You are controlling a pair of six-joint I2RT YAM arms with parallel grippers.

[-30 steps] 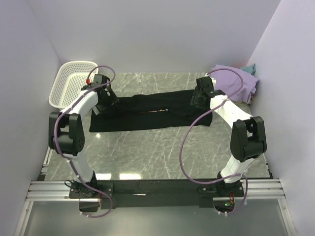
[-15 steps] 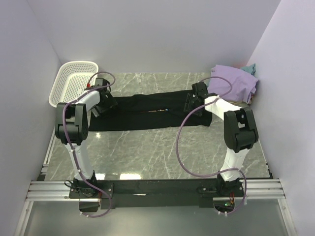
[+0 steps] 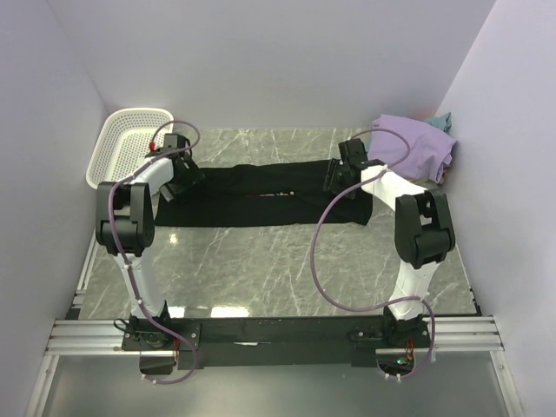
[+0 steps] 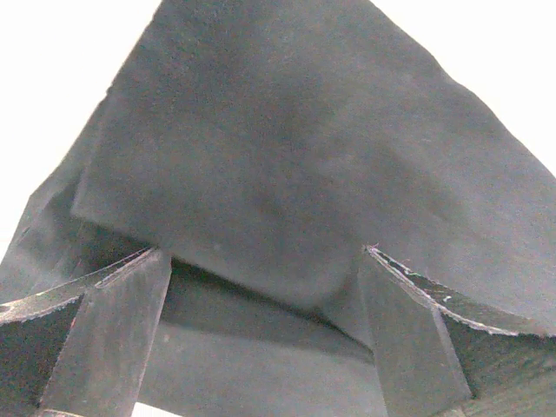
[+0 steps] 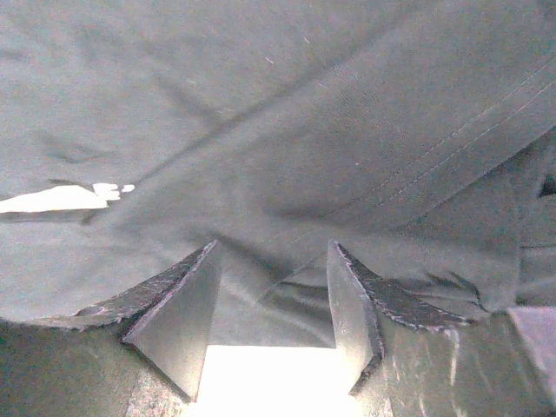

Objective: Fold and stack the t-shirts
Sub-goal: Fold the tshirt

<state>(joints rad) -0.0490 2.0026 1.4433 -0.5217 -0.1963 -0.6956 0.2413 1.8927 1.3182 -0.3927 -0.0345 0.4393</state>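
Here, marble table (image 3: 287,265), black t-shirt (image 3: 261,208), pale walls (image 3: 278,61)

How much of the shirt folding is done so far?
The black shirt lies as a long strip across the table, so it looks partly folded. That one is not held: the left fingers and the right fingers sit spread apart at its ends. Left to do: finish it, then add it to the lavender shirt and the teal shirt, folded at the far right. The stack is started.
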